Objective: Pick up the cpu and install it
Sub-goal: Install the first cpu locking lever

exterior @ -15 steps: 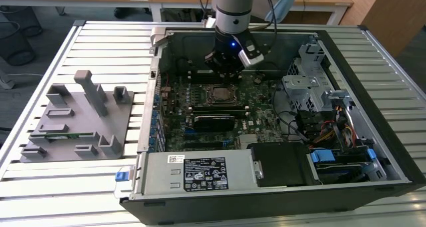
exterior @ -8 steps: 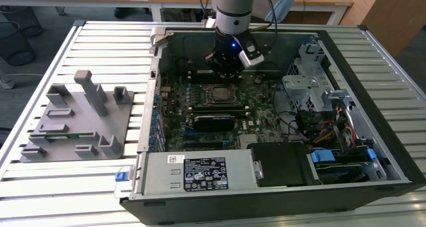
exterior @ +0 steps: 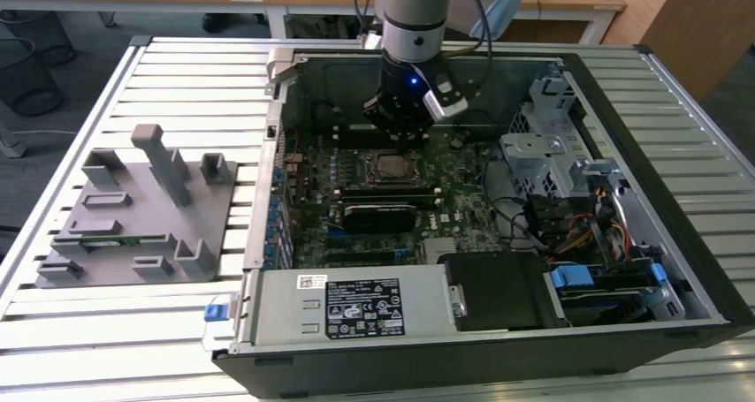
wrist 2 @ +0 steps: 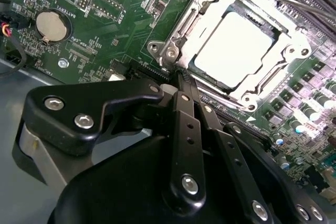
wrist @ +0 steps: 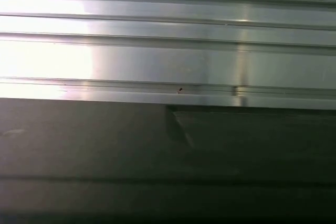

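The exterior view is showing the gripper (exterior: 408, 137) hanging inside the open computer case (exterior: 660, 137), just above the socket (exterior: 393, 165) on the motherboard (exterior: 472, 216); a white label (exterior: 363, 307) is lying on the power supply, its print too small to make out. The second wrist view is showing the cpu (wrist 2: 239, 51) sitting in the socket's metal frame, with the jaws closed together, holding nothing, near its edge. A grey fixture (exterior: 136, 212) is resting on the slatted surface (exterior: 177, 84).
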